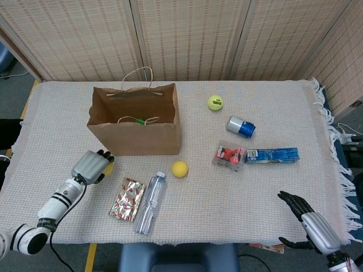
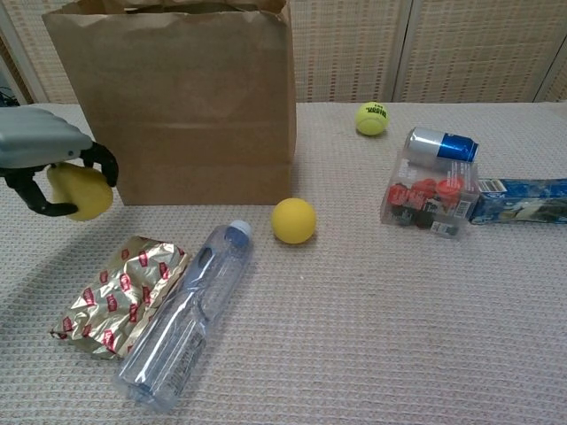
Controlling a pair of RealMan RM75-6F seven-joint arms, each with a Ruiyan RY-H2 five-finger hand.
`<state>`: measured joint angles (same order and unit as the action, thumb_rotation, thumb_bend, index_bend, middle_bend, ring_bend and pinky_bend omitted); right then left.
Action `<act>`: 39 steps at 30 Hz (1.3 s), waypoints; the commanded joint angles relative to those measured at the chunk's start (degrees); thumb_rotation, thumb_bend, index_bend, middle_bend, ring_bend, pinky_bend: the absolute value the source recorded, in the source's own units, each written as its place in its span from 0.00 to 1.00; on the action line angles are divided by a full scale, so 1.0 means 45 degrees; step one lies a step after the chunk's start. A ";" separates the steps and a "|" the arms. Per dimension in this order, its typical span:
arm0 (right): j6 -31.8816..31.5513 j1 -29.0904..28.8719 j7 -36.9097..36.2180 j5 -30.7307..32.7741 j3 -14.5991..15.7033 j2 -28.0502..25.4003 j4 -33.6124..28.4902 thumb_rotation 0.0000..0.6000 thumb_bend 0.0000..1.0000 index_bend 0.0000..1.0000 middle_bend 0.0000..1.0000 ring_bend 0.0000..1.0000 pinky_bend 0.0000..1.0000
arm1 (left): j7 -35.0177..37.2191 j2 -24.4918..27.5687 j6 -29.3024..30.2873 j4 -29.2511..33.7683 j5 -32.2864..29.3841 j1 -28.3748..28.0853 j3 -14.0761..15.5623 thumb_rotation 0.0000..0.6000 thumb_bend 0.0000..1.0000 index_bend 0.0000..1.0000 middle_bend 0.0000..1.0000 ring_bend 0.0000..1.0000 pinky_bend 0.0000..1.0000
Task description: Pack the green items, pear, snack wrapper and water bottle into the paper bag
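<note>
pear (image 2: 81,190) sits clenched in our left hand (image 2: 44,159), clear of the table; a loose hold could drop it short of the paper bag (image 2: 177,97).

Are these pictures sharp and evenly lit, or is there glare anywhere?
Head view: even, soft light and sharp focus. Chest view: the snack wrapper glints, the water bottle shows bright highlights, and the left robot hand is cut off by the frame edge.

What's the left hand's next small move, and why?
Probably lift higher and swing toward the paper bag's open top. The left hand grips the pear beside the bag's front wall, below its rim, so it likely needs height before it can drop in.
</note>
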<state>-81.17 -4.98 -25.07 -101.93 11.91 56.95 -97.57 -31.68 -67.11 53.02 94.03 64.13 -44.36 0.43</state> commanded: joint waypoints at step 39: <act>0.0381 -0.0210 0.0362 -0.0087 0.0089 -0.0046 -0.0186 1.00 0.08 0.00 0.00 0.00 0.00 | 0.1753 -0.1595 0.4144 0.1948 -0.4905 -0.1769 -0.6041 1.00 0.60 0.70 0.64 0.59 0.78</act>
<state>-79.44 -5.91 -23.31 -102.36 12.30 56.83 -98.41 -22.78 -72.51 72.24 104.24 42.52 -50.66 -26.73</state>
